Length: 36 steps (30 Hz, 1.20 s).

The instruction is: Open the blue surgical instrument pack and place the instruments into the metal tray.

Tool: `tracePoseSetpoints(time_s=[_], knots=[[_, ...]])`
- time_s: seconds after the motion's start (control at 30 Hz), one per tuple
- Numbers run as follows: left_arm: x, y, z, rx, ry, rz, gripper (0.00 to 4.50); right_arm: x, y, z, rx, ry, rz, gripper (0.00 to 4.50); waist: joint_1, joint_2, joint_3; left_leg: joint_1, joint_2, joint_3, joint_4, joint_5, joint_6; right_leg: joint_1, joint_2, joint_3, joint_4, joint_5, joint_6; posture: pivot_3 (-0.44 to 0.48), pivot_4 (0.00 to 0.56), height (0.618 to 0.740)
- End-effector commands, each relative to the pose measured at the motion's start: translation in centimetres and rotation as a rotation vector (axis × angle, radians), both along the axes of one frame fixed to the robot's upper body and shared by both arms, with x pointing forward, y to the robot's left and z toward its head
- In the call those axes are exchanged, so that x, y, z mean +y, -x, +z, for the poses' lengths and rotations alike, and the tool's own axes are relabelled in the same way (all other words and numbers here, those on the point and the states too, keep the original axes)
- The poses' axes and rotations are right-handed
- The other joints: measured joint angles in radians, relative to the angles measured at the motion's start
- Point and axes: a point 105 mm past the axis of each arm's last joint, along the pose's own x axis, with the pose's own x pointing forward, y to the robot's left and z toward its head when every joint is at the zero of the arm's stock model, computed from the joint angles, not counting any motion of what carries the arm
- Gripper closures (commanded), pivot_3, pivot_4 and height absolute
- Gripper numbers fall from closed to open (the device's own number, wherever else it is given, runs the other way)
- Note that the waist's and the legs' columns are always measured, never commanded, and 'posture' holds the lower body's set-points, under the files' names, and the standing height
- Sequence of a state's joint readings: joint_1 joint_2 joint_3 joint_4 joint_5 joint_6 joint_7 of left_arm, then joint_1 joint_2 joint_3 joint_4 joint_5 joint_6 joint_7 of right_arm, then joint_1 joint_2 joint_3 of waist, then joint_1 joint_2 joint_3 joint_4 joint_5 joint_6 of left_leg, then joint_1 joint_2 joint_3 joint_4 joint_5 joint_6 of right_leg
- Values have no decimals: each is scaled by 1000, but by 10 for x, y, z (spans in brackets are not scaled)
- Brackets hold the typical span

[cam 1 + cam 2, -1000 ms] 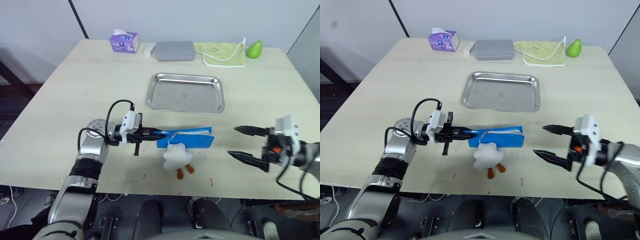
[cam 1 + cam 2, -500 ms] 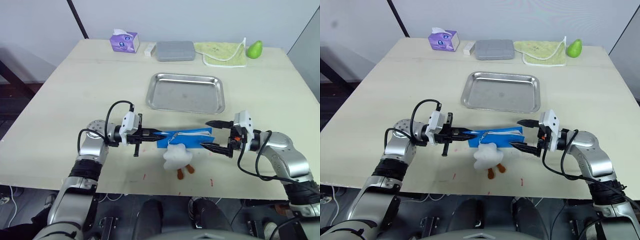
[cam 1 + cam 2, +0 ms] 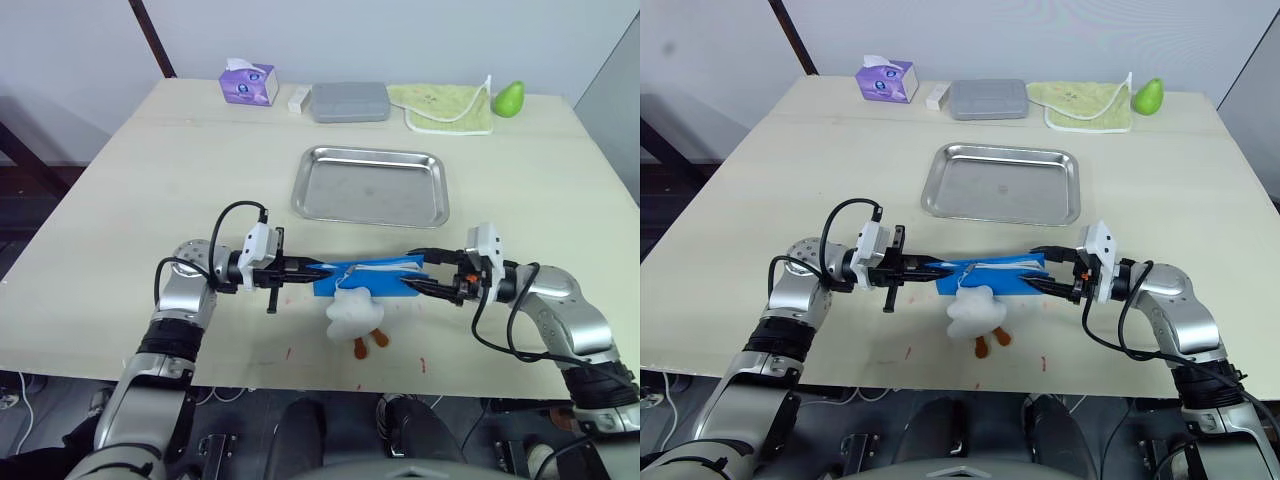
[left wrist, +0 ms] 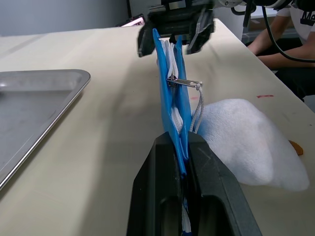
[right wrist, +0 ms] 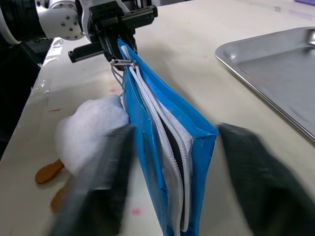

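The blue surgical instrument pack [image 3: 368, 277] stands on edge on the table, in front of the metal tray [image 3: 370, 186]. A white zipper runs along its top. My left gripper [image 3: 318, 268] is shut on its left end. My right gripper [image 3: 418, 272] straddles the right end, one finger on each side, with small gaps still showing [image 5: 157, 128]. A white plush charm with orange feet [image 3: 353, 312] hangs from the zipper pull [image 4: 184, 82] and lies on the table. The instruments are hidden inside the pack. The tray is bare.
Along the table's far edge stand a purple tissue box [image 3: 248, 82], a small white block [image 3: 298, 99], a grey case [image 3: 349, 101], a green cloth [image 3: 440, 105] and a green pear [image 3: 509, 98]. A person [image 4: 280, 44] sits by the table's near edge.
My right arm has swung in from the right to the pack's right end, and its fingers have narrowed around it. The left gripper and the pack have stayed put.
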<state>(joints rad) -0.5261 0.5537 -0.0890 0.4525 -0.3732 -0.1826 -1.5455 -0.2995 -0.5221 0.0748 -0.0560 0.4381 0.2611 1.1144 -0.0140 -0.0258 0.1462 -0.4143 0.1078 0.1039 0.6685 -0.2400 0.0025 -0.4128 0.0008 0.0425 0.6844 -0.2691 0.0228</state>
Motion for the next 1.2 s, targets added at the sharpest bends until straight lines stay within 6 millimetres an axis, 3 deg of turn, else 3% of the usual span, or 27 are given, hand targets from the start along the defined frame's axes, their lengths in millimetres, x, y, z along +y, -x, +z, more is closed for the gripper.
tracePoseSetpoints(time_s=[0.03,0.1,0.37,0.4,0.47,0.73,0.9,1.03,1.2], knots=[[5,4,-8,30,-53,-17,4500,1,-1,6,-36,-1,15,3581,0,0,0,0,0,0,0,0,0,0,0,0,0,0,0,0,150,740],[4,4,-8,31,-52,-18,4500,1,0,5,-33,-1,18,4414,0,0,0,0,0,0,0,0,0,0,0,0,0,0,0,0,150,740],[6,3,1,99,3,10,4500,1,0,5,-32,0,26,4414,0,0,0,0,0,0,0,0,0,0,0,0,0,0,0,0,150,740],[7,2,4,121,25,22,3800,1,0,5,-32,2,28,4500,-1,0,0,0,0,0,0,0,0,0,0,0,0,0,0,0,150,740],[11,2,10,131,41,40,2907,0,0,5,-33,3,28,4500,-1,1,0,0,0,0,0,0,0,0,0,0,0,0,0,0,150,740],[49,18,45,222,105,144,49,-6,-3,7,-37,12,19,4500,-2,1,1,-1,0,1,0,0,0,-1,0,0,0,0,0,0,150,740],[71,37,64,266,126,220,49,-12,-6,8,-40,20,8,4500,4,2,2,-1,0,1,0,0,0,-1,-2,0,0,0,0,0,150,740],[83,49,68,302,108,258,49,-16,-8,8,-39,23,4,4500,3,2,3,-1,1,1,0,0,0,-2,-2,0,0,0,0,0,150,740],[58,69,52,362,51,205,49,-21,-10,8,-35,34,-1,4500,4,3,4,-1,0,2,0,0,0,-2,-2,0,-1,0,0,0,150,740]])
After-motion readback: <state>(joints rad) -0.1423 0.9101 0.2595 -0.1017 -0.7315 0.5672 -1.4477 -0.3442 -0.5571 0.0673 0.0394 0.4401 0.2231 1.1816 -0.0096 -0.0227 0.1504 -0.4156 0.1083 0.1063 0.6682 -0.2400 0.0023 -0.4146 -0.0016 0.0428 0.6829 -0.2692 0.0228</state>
